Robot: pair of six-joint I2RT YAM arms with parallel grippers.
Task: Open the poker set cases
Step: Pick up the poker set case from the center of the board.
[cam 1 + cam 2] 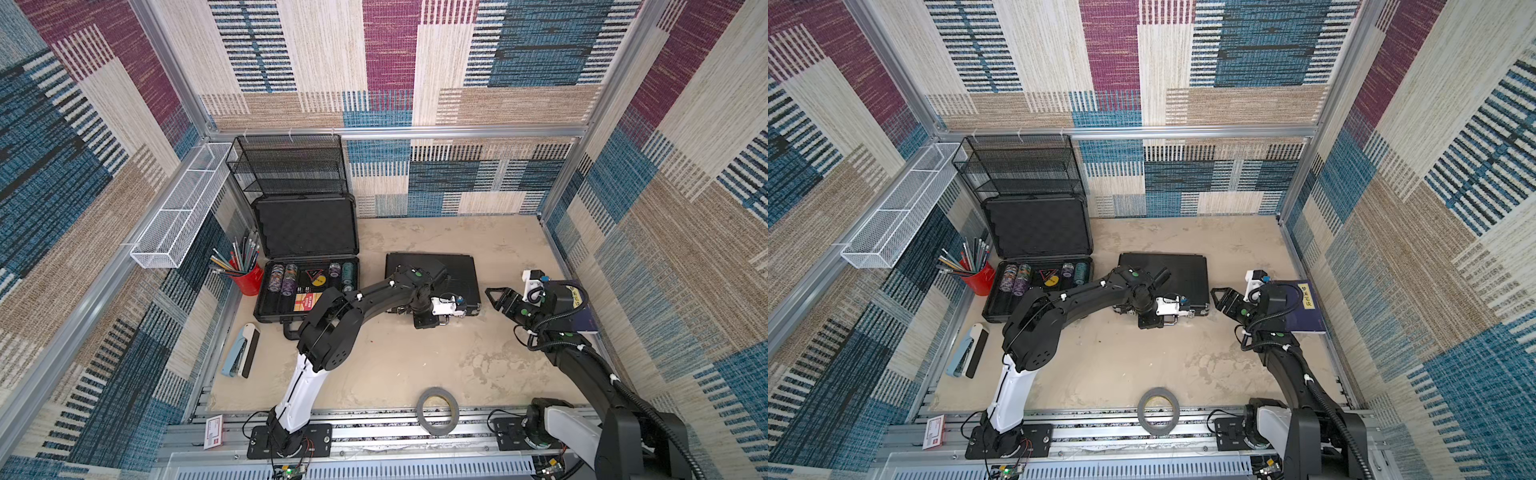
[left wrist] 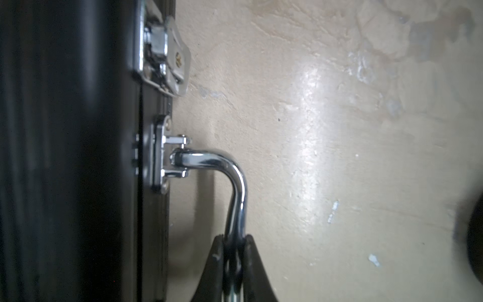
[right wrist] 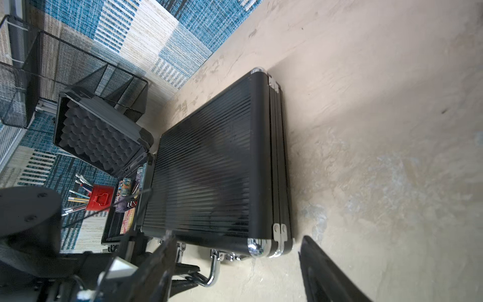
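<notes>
Left wrist view: the left gripper (image 2: 234,241) pinches the silver handle (image 2: 236,188) of the black case (image 3: 203,162), lying shut on the table (image 1: 415,365). The other case (image 1: 307,226) stands open. The right gripper (image 1: 496,297) hovers spread nearby. Next, I think, the lid needs lifting.

Nothing legible enough to read out in full.

Yellow label (image 1: 1307,300) on cover of dark blue book (image 1: 1308,319): column of dark characters, too small to make out.

Inside larger open case (image 1: 307,226): red-and-yellow card (image 1: 306,301) with rows of print, blurred beyond reading; black triangle emblem (image 1: 314,275) bearing a red V-shaped mark, just above a yellow disc (image 1: 318,284).

White card (image 1: 214,431) at front rail: red border and red print, unreadable.

Red cup (image 3: 100,200), in right wrist view: moulded mark, shape only.
</notes>
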